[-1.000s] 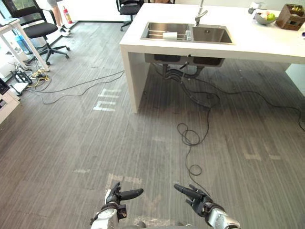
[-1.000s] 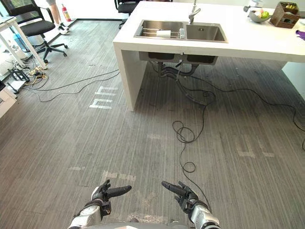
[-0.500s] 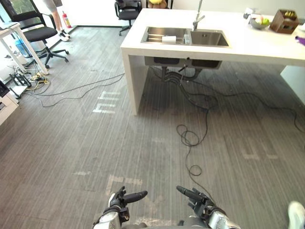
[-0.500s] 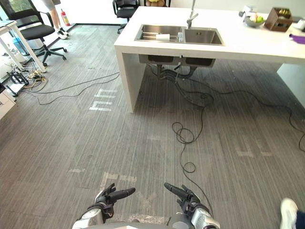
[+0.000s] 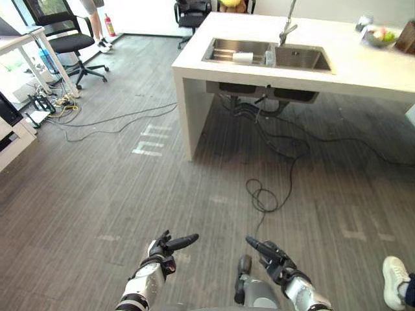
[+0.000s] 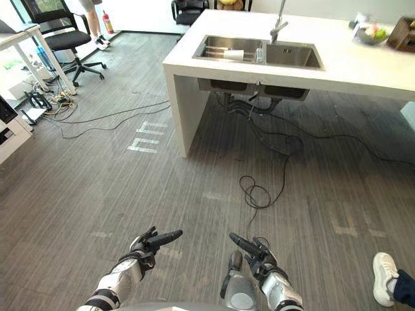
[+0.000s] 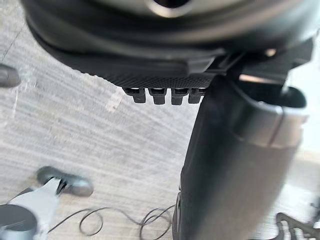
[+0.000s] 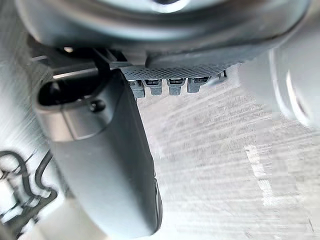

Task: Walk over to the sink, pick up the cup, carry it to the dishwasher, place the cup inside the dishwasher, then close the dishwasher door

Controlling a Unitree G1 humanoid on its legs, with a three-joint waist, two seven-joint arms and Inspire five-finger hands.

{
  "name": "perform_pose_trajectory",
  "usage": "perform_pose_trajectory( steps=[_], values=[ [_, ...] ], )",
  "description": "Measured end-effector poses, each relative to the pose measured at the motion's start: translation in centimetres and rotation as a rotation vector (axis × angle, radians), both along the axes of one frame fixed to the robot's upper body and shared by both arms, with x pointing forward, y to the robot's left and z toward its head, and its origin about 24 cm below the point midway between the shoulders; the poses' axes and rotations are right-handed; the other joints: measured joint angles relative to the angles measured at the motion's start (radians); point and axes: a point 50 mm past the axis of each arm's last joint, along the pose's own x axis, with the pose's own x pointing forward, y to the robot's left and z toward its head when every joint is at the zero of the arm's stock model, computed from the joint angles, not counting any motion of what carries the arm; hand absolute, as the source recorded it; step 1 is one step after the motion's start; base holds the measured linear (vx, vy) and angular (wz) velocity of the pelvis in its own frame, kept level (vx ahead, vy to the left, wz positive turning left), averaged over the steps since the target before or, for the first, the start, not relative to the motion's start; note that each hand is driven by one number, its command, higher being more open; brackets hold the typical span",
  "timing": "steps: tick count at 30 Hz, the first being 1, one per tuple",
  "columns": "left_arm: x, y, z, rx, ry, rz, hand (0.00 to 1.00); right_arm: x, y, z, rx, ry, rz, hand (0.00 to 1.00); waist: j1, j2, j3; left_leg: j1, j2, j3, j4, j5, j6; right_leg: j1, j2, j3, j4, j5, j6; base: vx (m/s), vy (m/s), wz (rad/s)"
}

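You are at the first stage of the task: the walk to the sink (image 5: 310, 58) is not yet complete, and the pickup, the carry, the placement in the dishwasher and the closing of the door all remain. The white cup (image 5: 242, 57) lies on its side in the sink's left basin, close to the divider, near the left end of the white counter (image 5: 363, 65). The left hand (image 5: 163, 247) and right hand (image 5: 272, 256) hang low over the floor (image 5: 97, 188), well apart from the counter, fingers extended and holding nothing. The floor straight ahead has a looped black cable lying on it before the counter's front edge. Keep clear of the counter's left front corner and its side panel (image 5: 187, 110). Note the loose cables (image 5: 117, 120) crossing the floor at left, the office chair (image 5: 68, 44) beyond them, and a person's shoe (image 5: 393, 290) just beside your right side.
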Motion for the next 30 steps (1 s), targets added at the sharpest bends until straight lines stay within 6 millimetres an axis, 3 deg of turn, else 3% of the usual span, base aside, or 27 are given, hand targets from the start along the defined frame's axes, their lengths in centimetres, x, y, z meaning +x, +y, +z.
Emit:
perform_pose_trajectory(
  steps=[1, 2, 3, 5, 6, 7, 9, 11, 13, 15, 17, 18, 19, 20, 21, 23, 26, 28, 29, 30],
  values=[
    [-0.5, -0.2, -0.3, -0.008, 0.015, 0.002, 1.00, -0.5, -0.3, -0.1, 0.005, 0.006, -0.019, 1.00, 0.000, 0.014, -0.009, 0.021, 0.030, 0.003, -0.014, -0.005, 0.006, -0.012, 0.025, -0.019, 0.049, -0.034, -0.052, 0.43, -0.255, 0.01],
    [-0.6, -0.3, -0.4, -0.012, 0.016, 0.002, 1.00, -0.6, -0.5, -0.1, 0.006, 0.005, -0.029, 1.00, 0.001, 0.013, -0.010, 0.024, 0.037, 0.004, -0.003, 0.008, 0.002, -0.018, 0.030, -0.022, 0.071, -0.052, -0.079, 0.52, -0.319, -0.08],
    [-0.9, -0.7, -0.7, -0.026, 0.028, 0.003, 1.00, -0.5, -1.0, 0.0, 0.002, -0.001, -0.053, 1.00, 0.001, 0.012, -0.012, -0.006, 0.045, 0.008, 0.072, 0.066, -0.045, -0.018, 0.030, -0.022, 0.094, -0.070, -0.109, 0.42, -0.260, -0.16],
    [-1.4, -1.2, -1.0, -0.044, 0.038, 0.004, 1.00, -0.5, -1.9, 0.2, -0.015, -0.013, -0.039, 1.00, -0.006, 0.016, -0.018, -0.106, 0.061, 0.044, 0.287, 0.142, -0.053, 0.004, 0.029, -0.019, 0.085, -0.099, -0.115, 0.40, -0.224, -0.06],
    [-1.3, -1.4, -0.9, -0.048, 0.028, 0.009, 1.00, -0.8, -2.2, 0.1, -0.032, -0.003, -0.014, 1.00, -0.008, 0.025, -0.020, -0.196, 0.105, 0.080, 0.468, 0.240, -0.070, 0.042, 0.038, -0.022, 0.054, -0.116, -0.124, 0.43, -0.162, 0.21],
    [-1.1, -1.4, -0.8, -0.053, 0.009, 0.022, 1.00, -1.1, -2.3, -0.1, -0.042, 0.018, 0.009, 1.00, -0.008, 0.040, -0.015, -0.291, 0.172, 0.087, 0.673, 0.305, -0.057, 0.114, 0.068, -0.035, -0.008, -0.124, -0.140, 0.42, -0.155, 0.21],
    [-0.9, -1.2, -0.6, -0.061, -0.015, 0.049, 1.00, -1.3, -2.3, -0.3, -0.045, 0.036, 0.032, 1.00, 0.009, 0.050, -0.003, -0.397, 0.208, 0.084, 0.871, 0.237, -0.026, 0.221, 0.102, -0.036, -0.074, -0.128, -0.148, 0.39, -0.141, -0.03],
    [-0.8, -1.2, -0.4, -0.067, -0.029, 0.061, 1.00, -1.2, -2.1, -0.4, -0.044, 0.037, 0.057, 1.00, 0.025, 0.039, 0.007, -0.457, 0.166, 0.100, 0.802, 0.183, -0.026, 0.301, 0.103, -0.026, -0.111, -0.137, -0.149, 0.37, -0.100, -0.21],
    [-0.4, -1.2, 0.1, -0.071, -0.069, 0.072, 1.00, -0.1, -1.8, 0.0, -0.039, 0.008, 0.073, 1.00, 0.037, 0.040, 0.012, -0.495, 0.119, 0.143, 0.597, 0.171, -0.023, 0.340, 0.103, -0.002, -0.141, -0.138, -0.144, 0.36, -0.016, -0.38],
    [0.2, -1.3, 0.8, -0.072, -0.112, 0.095, 1.00, 1.5, -1.2, 0.4, -0.025, -0.033, 0.077, 1.00, 0.047, 0.037, 0.030, -0.497, 0.039, 0.126, 0.213, 0.199, -0.045, 0.367, 0.095, 0.041, -0.165, -0.140, -0.139, 0.36, 0.061, -0.54],
    [0.6, -1.5, 1.3, -0.073, -0.132, 0.106, 1.00, 2.0, -1.1, 0.6, -0.014, -0.046, 0.055, 1.00, 0.061, 0.047, 0.047, -0.487, 0.000, 0.071, -0.079, 0.271, -0.073, 0.416, 0.093, 0.078, -0.196, -0.153, -0.119, 0.25, 0.114, -0.56],
    [0.6, -1.6, 1.3, -0.074, -0.131, 0.108, 1.00, 1.7, -1.1, 0.4, -0.008, -0.036, 0.049, 1.00, 0.062, 0.052, 0.057, -0.489, 0.003, 0.061, -0.106, 0.271, -0.076, 0.445, 0.094, 0.085, -0.203, -0.166, -0.101, 0.32, 0.233, -0.39],
    [0.2, -1.8, 0.9, -0.077, -0.108, 0.108, 1.00, 0.3, -1.3, -0.2, 0.001, 0.001, 0.033, 1.00, 0.058, 0.058, 0.068, -0.474, 0.015, 0.089, -0.081, 0.272, -0.075, 0.500, 0.098, 0.090, -0.193, -0.209, -0.072, 0.27, 0.206, -0.15],
    [0.0, -1.8, 0.8, -0.078, -0.103, 0.109, 1.00, -0.2, -1.4, -0.4, 0.001, 0.011, 0.030, 1.00, 0.058, 0.061, 0.066, -0.467, 0.017, 0.096, -0.075, 0.272, -0.075, 0.510, 0.099, 0.090, -0.187, -0.220, -0.067, 0.37, 0.319, -0.03],
    [-0.5, -1.7, 0.5, -0.078, -0.087, 0.111, 1.00, -1.9, -1.6, -1.0, 0.001, 0.053, 0.017, 1.00, 0.056, 0.077, 0.058, -0.440, 0.032, 0.130, -0.068, 0.336, -0.037, 0.541, 0.101, 0.095, -0.157, -0.271, -0.043, 0.29, 0.233, 0.02],
    [-0.6, -1.1, 0.5, -0.062, -0.084, 0.111, 1.00, -3.5, -1.6, -1.5, 0.009, 0.095, 0.010, 1.00, 0.059, 0.044, 0.051, -0.442, 0.011, 0.184, -0.040, 0.386, 0.003, 0.545, 0.056, 0.099, -0.138, -0.320, -0.027, 0.40, 0.279, -0.08],
    [-0.7, -0.1, 0.5, -0.045, -0.087, 0.129, 1.00, -3.5, -1.4, -1.5, 0.012, 0.095, 0.020, 1.00, 0.067, 0.031, 0.047, -0.486, -0.046, 0.188, 0.033, 0.383, 0.021, 0.537, -0.009, 0.122, -0.155, -0.335, -0.029, 0.34, 0.212, -0.24],
    [-1.0, 0.3, 0.3, -0.026, -0.082, 0.125, 1.00, -3.6, -0.9, -1.7, 0.029, 0.111, 0.030, 1.00, 0.068, 0.020, 0.044, -0.500, -0.079, 0.193, 0.083, 0.347, 0.121, 0.517, -0.044, 0.125, -0.088, -0.330, -0.020, 0.34, 0.183, 0.05],
    [-1.2, 0.3, 0.2, -0.025, -0.076, 0.118, 1.00, -3.8, -0.7, -1.8, 0.032, 0.121, 0.025, 1.00, 0.070, 0.020, 0.034, -0.497, -0.086, 0.193, 0.076, 0.345, 0.125, 0.494, -0.054, 0.129, -0.038, -0.330, -0.019, 0.40, 0.191, 0.11],
    [-1.7, 0.2, -0.1, -0.029, -0.064, 0.114, 1.00, -4.2, -0.5, -2.0, 0.049, 0.140, -0.009, 1.00, 0.077, 0.013, 0.012, -0.475, -0.103, 0.197, 0.036, 0.341, 0.130, 0.418, -0.084, 0.145, 0.115, -0.326, 0.009, 0.33, 0.140, 0.07]
  ],
)
